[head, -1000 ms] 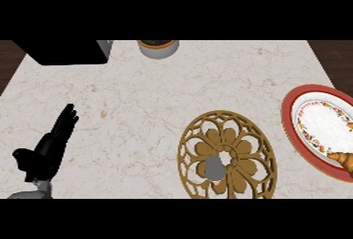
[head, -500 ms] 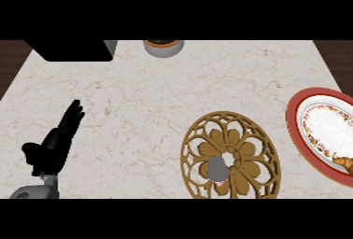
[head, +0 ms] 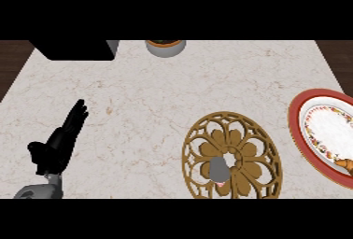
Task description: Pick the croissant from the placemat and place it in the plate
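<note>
Most of the frame is filled by a pale marbled counter top (head: 172,88), bordered by dark wood at the upper left and upper right corners. A black box-like object (head: 76,49) is set at the upper left, cut by the top of the scene, and its nature cannot be told.

In the lower centre a round golden-brown openwork placemat (head: 231,156) is laid flat on the counter, patterned like a flower inside a ring of loops. A small grey object with a pinkish tip (head: 220,172) is seen on its lower middle part; what it is cannot be told.

At the right edge a plate (head: 312,112) with a red rim and a white, flower-bordered centre is partly cut off by the frame. It lies just beside the placemat, apart from it. The croissant (head: 344,165) is seen as a brown piece on the lower right part of the plate, at the frame's edge, so it is found on the plate and not on the placemat.

At the lower left the left hand (head: 59,142) is shown above its grey forearm, with fingers straight and pointing up and to the right; it is open and nothing is held.

At the top centre a small grey pot with a brown top (head: 165,46) is partly visible.
</note>
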Controlling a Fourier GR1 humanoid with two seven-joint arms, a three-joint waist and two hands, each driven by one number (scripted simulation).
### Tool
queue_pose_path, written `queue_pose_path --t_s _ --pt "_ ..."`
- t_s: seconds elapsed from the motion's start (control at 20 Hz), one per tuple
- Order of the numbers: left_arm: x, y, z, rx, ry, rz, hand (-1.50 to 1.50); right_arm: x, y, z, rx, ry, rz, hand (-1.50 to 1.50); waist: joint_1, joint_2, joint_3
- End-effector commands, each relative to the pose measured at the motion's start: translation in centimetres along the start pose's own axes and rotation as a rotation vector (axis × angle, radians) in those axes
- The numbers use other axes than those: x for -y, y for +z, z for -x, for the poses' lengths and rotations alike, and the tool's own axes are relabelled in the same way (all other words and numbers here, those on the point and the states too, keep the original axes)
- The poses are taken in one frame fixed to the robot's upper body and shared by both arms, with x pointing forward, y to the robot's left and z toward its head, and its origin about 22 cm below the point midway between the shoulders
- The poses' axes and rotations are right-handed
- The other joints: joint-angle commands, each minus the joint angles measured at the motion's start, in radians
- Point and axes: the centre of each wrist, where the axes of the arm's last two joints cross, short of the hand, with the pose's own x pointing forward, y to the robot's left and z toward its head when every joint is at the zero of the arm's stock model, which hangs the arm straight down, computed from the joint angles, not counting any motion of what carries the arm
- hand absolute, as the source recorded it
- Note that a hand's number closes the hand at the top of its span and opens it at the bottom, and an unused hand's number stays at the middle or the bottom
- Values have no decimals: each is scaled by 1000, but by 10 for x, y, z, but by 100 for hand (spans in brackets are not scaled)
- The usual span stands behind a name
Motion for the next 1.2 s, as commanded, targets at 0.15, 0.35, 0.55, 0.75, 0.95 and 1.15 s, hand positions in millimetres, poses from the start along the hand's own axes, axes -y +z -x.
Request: queue_pose_path --t_s 0.15,0.35,0.55,0.75,0.95,1.15 --pt "-6 -3 -2 8 1 5 0 -80 -47 -42 37 -43 -44 150 12 3 1" --pt "10 -1 -15 -1 9 -3 0 -107 -48 -57 41 -54 -70 150 3 0 1" --pt "-9 -2 -15 7 11 5 0 -135 -73 -64 15 -61 -79 150 6 0 1" --pt "2 -1 -4 15 -2 6 0 -164 -83 -76 -137 -234 0 -150 7 1 1" --pt "5 -8 4 7 4 12 0 -169 -96 -72 -223 -200 -61 -150 4 2 1" --pt "5 -11 -13 -4 7 -12 0 -161 -112 -64 -247 -307 -19 -150 3 2 1"
